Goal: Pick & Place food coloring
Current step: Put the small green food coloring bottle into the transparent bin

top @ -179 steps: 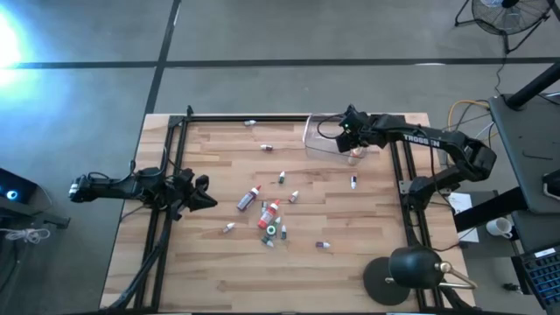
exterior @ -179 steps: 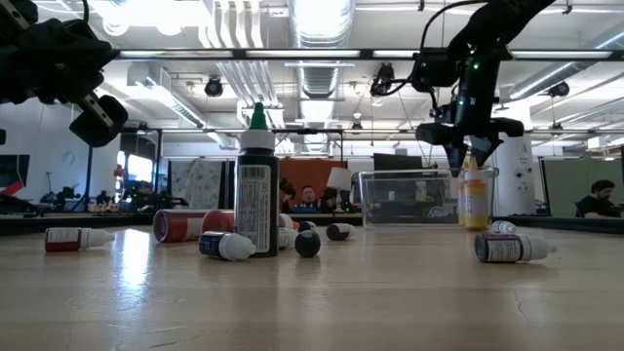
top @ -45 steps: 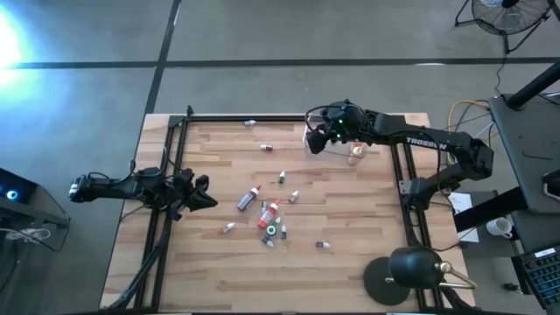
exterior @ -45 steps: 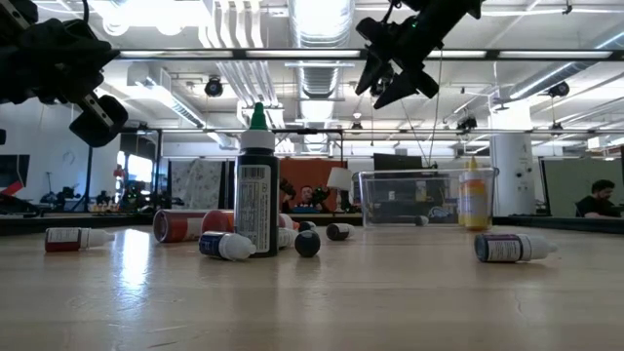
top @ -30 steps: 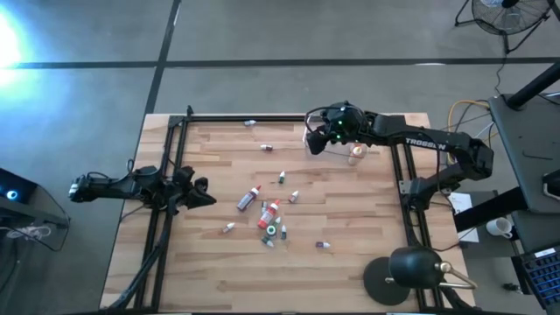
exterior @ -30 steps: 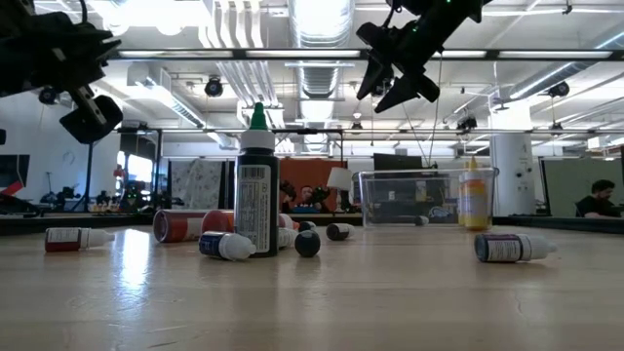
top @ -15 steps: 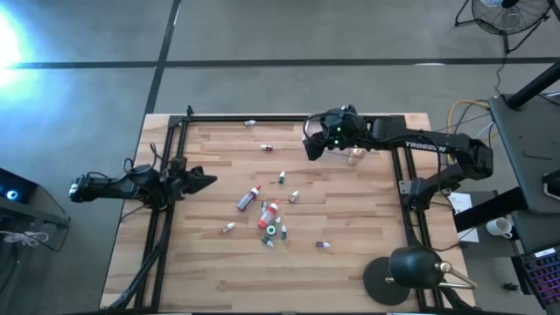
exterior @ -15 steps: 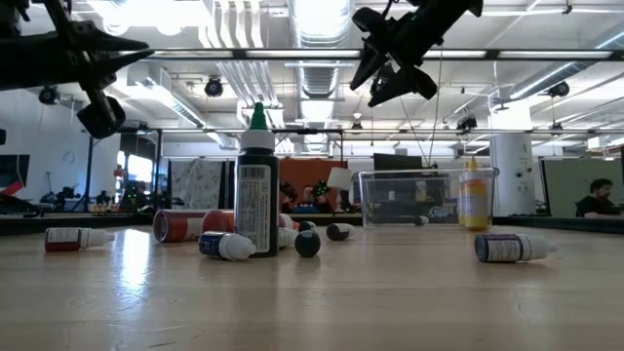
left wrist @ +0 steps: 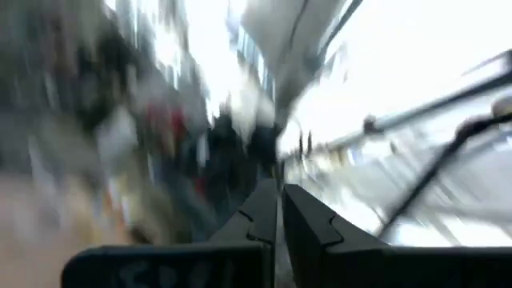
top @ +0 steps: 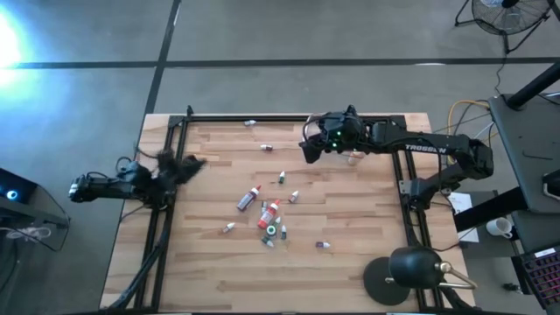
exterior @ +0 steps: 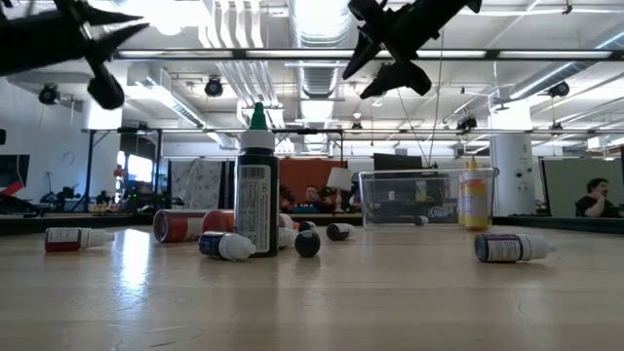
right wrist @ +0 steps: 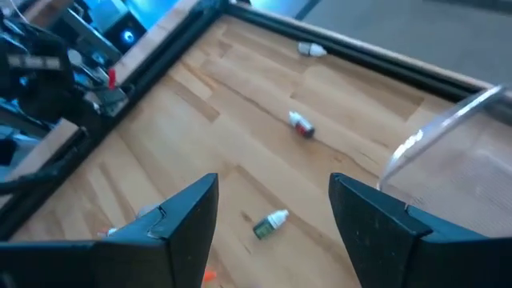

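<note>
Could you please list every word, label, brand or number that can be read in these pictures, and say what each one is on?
"TROSSEN": white letters on the right arm's forearm, high view.
Printed label on the tall green-capped bottle, low view: too small to read.
Labels on the lying food coloring bottles, such as the purple-labelled one and the red-labelled one: too small to read.
Lettering on the left hand's base, left wrist view: blurred, unreadable.

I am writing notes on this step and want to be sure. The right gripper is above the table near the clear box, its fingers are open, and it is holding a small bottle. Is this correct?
Not quite. The right gripper is above the table near the clear box with fingers open, but it holds nothing: the right wrist view shows only bare wood and lying bottles between the fingers.
</note>
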Controlling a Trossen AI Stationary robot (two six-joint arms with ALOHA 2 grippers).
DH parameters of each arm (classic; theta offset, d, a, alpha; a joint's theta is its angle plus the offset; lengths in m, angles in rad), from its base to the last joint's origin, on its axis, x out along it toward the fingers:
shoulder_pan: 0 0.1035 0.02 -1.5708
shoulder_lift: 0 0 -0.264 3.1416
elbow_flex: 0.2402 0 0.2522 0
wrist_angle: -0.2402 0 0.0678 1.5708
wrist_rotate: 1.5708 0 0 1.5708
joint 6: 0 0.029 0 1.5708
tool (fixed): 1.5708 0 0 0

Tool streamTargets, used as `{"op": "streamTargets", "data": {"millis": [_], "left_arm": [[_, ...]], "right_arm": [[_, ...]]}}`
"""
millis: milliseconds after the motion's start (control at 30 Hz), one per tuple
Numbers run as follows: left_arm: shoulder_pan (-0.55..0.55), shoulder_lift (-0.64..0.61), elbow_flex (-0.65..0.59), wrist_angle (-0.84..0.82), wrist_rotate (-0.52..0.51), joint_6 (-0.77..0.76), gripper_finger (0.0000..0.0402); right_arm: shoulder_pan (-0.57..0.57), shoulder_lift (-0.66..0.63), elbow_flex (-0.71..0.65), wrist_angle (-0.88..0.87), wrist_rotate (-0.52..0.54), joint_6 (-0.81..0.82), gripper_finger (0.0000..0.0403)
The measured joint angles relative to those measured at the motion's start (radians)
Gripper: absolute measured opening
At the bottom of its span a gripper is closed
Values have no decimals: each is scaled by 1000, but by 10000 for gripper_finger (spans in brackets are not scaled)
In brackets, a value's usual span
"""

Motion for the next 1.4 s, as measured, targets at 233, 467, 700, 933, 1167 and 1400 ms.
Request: {"op": "streamTargets", "data": {"millis": [233,467,700,933,1167,1400], "left_arm": [[7,0,1,412,-457,422,0],[11,14,4,410,-474,316,0],[84,186,64,363,-473,308,0],[270,514,248,180,-336,280,0],[677,778,550,-269,152,185,0],[989,1063,751,-439,604,323,0]], "right_arm": [[-3,0,0,53,99,-24,228],[-36,0,-1,57,120,-31,228],[-82,20,-6,153,111,-124,228],[-191,135,16,253,-68,-134,228],[-243,237,101,183,-135,-236,228],[-287,287,197,101,-137,-415,228]]}}
